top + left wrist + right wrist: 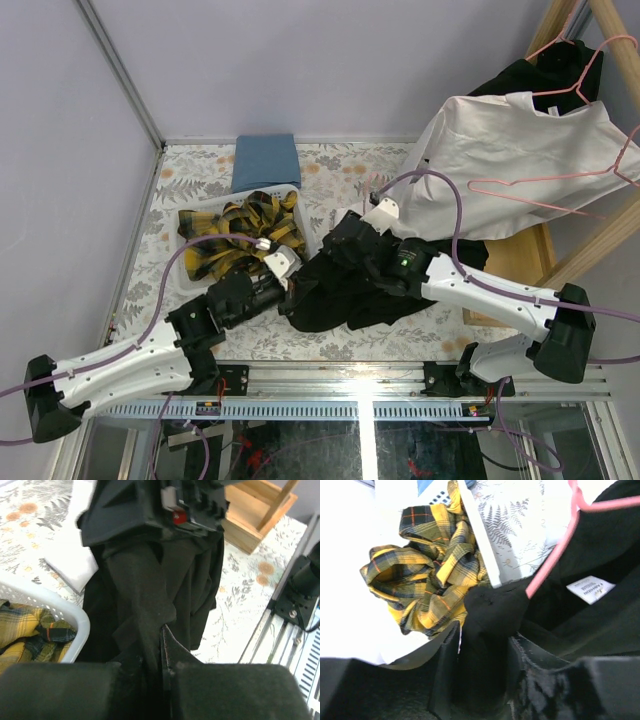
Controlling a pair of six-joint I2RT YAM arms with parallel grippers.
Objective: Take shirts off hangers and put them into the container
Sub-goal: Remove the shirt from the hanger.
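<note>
So the table (330, 165) has the black shirt (350, 300) heaped along its near edge, about mid-width, right in front of both arms. The container (183, 255) sits just to the left of that heap, toward the table's left edge, and its near right corner is practically touching the cloth. The plaid shirt (240, 235) is already bundled up inside it.

The bit that matters: a pink hanger (555, 555) is tucked in the black shirt. One wire leg runs diagonally up and away from the right gripper (482, 650), next to the collar label. That gripper's fingers sit on either side of a fat fold of black fabric that fills the gap, so it looks like it's pinching the shirt right beside the wire. The left gripper (162, 670) is clamped tight on another fold at the container side of the heap.

The left arm is the one closer to the container, so the shirt probably goes left while the hanger slides out to the right.
</note>
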